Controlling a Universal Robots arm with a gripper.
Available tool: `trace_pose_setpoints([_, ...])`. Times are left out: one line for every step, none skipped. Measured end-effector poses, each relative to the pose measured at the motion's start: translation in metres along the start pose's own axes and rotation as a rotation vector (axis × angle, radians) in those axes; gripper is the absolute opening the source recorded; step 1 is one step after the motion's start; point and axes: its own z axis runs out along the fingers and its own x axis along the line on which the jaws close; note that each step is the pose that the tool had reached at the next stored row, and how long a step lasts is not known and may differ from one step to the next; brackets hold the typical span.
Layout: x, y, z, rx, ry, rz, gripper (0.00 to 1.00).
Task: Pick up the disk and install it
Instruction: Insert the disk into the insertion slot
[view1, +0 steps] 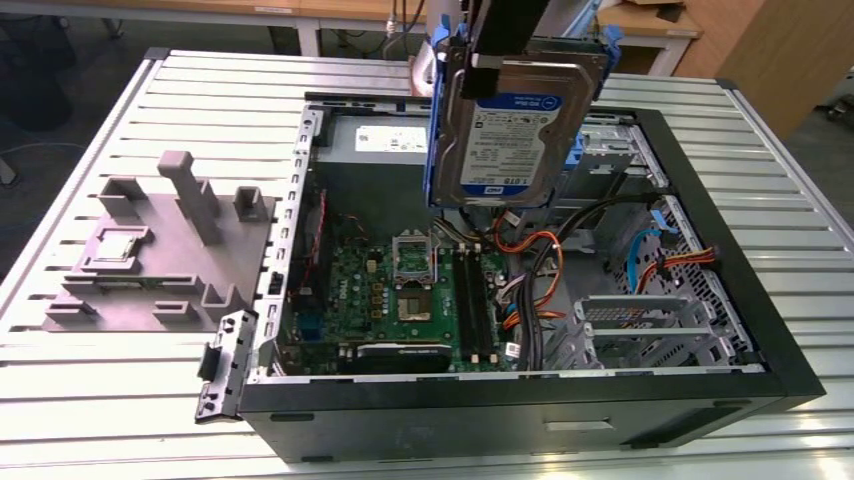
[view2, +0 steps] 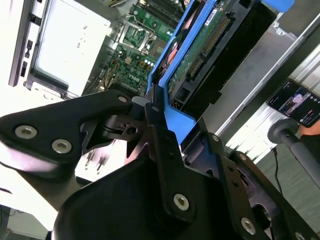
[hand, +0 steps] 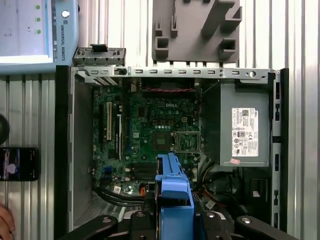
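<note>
Exterior view shows the disk (view1: 514, 130) label-side, second wrist view the pincer (view2: 159, 112) clamped on it.

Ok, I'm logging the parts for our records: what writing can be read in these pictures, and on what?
Disk in the gripper: white-and-blue label, reads 1.0TB, most other print too small to read.
Power supply: white sticker, print too small to read.
Circuit board: white lettering, a brand name, not quoted.
Pale blue panel beside the case: upright lettering, a maker's name, not quoted.
Phone: screen too blurred to read.
</note>
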Motion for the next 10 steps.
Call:
trace_pose_setpoints([0.0002,-0.001,0.0001,-0.0001,0.0003,0.0,0.36])
trace_pose_setpoints([0.0004,-0.0014,0.0003,-0.0002,0.0004,0.0,0.36])
trace_pose_setpoints([0.0008,-0.0016,0.0006,-0.0001,0.0003,0.0,0.36])
trace_pose_setpoints([0.0015,-0.0017,0.0009,-0.0001,0.0001,0.0,0.36])
trace_pose_setpoints([0.0023,-0.0018,0.0012,0.0,0.0001,0.0,0.36])
trace_pose_setpoints([0.0031,-0.0019,0.0014,0.0,0.0001,0.0,0.36])
trace_pose_setpoints([0.004,-0.0019,0.0016,0.0,0.0001,0.0,0.36])
trace_pose_setpoints([0.0046,-0.0019,0.0018,0.0,0.0001,0.0,0.36])
trace_pose_setpoints([0.0049,-0.0019,0.0019,0.0,0.0003,0.0,0.36])
trace_pose_setpoints([0.0049,-0.0019,0.0019,-0.0001,0.0005,0.0,0.36])
